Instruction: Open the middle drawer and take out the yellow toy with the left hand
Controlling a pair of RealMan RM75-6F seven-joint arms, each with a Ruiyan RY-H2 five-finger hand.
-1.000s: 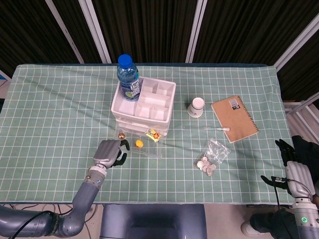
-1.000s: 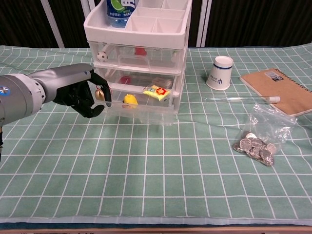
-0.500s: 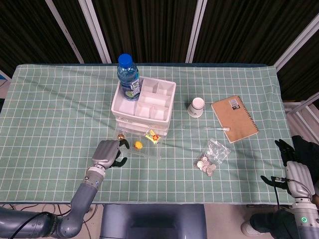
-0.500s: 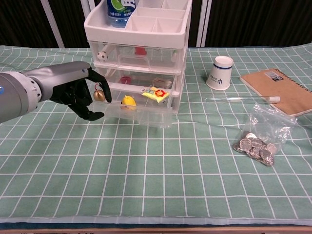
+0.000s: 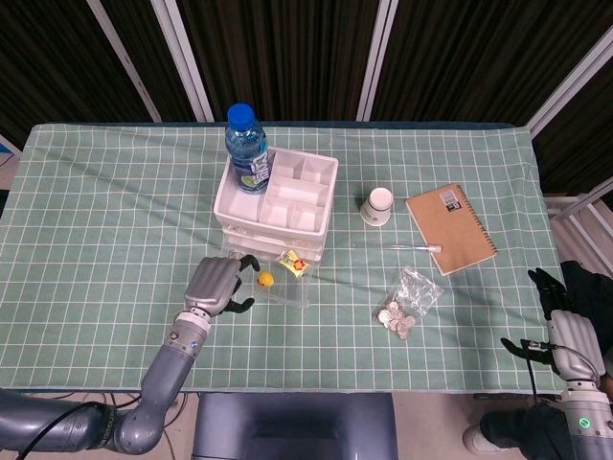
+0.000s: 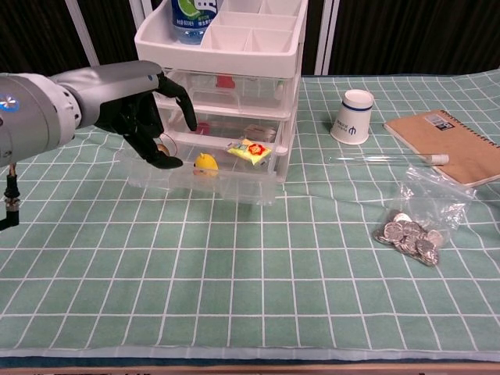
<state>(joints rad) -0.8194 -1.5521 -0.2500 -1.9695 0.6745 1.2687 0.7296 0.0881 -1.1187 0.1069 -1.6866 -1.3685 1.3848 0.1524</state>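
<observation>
The white three-drawer unit (image 5: pixel 276 199) (image 6: pixel 223 55) stands mid-table with its clear middle drawer (image 5: pixel 278 290) (image 6: pixel 211 186) pulled out. Inside the drawer lie the yellow toy (image 5: pixel 265 280) (image 6: pixel 205 162), a yellow packet (image 6: pixel 251 148) and a small gold bell (image 6: pixel 162 147). My left hand (image 5: pixel 215 284) (image 6: pixel 141 117) hovers over the drawer's left end with fingers spread and nothing in it, just left of the toy and partly hiding the bell. My right hand (image 5: pixel 565 331) hangs off the table's right edge, fingers apart and empty.
A blue-capped bottle (image 5: pixel 246 149) stands in the unit's top tray. Right of the unit are a paper cup (image 5: pixel 377 206) (image 6: pixel 353 116), a brown notebook (image 5: pixel 450 228), a glass tube (image 6: pixel 383 158) and a bag of coins (image 5: pixel 404 305) (image 6: pixel 410 230).
My left hand has risen from beside the drawer's front left corner and moved in over the drawer's left end, fingers spreading. The drawer and toy stay put.
</observation>
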